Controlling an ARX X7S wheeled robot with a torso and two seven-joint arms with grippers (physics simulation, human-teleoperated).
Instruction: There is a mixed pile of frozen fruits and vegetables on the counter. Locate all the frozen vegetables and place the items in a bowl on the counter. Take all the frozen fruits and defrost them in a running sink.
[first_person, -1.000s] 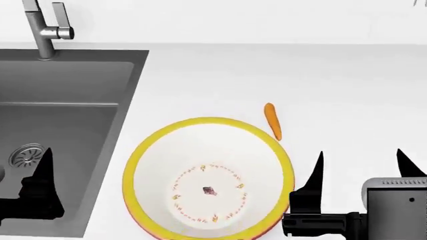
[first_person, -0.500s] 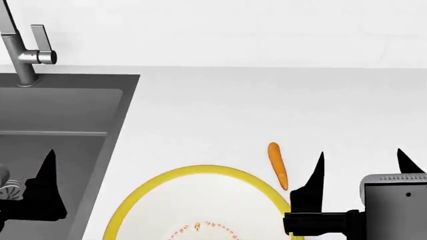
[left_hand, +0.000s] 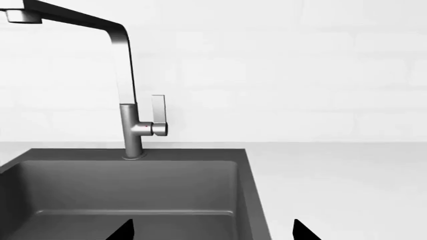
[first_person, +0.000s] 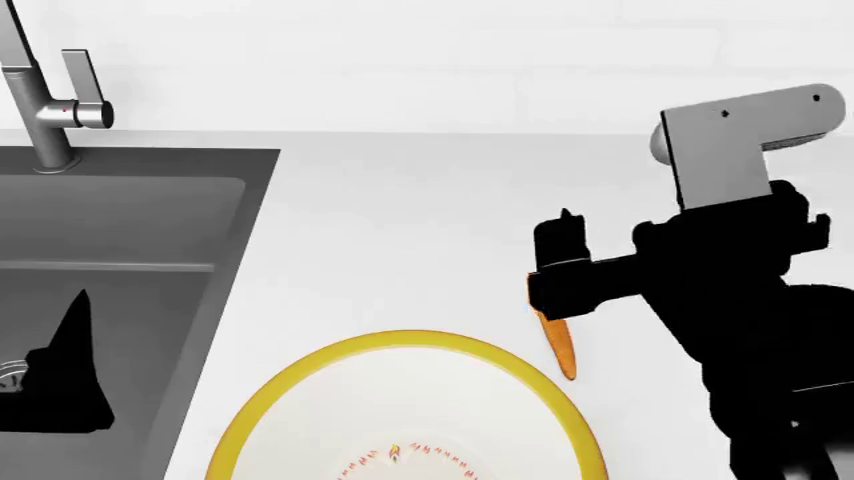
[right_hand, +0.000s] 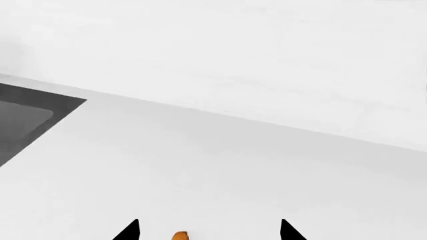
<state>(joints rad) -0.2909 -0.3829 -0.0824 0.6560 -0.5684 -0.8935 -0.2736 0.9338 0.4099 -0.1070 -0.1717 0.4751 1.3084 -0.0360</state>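
Up and forward goes the right arm since half a second ago, now reaching over the carrot instead of waiting low at the frame's corner! Far left, the faucet (first_person: 47, 95) stands at the back of the sink (first_person: 134, 230), and the left claw (first_person: 60, 370) hangs over the basin, prongs parted, gripping nothing. Next, the bowl (first_person: 307, 375) sits on the white counter (first_person: 400, 210), only its yellow rim and white inside showing. Just right of the rim lies the carrot (first_person: 563, 348), its far end hidden under the right claw (right_hand: 209, 231), prongs spread wide either side, not closed on it.
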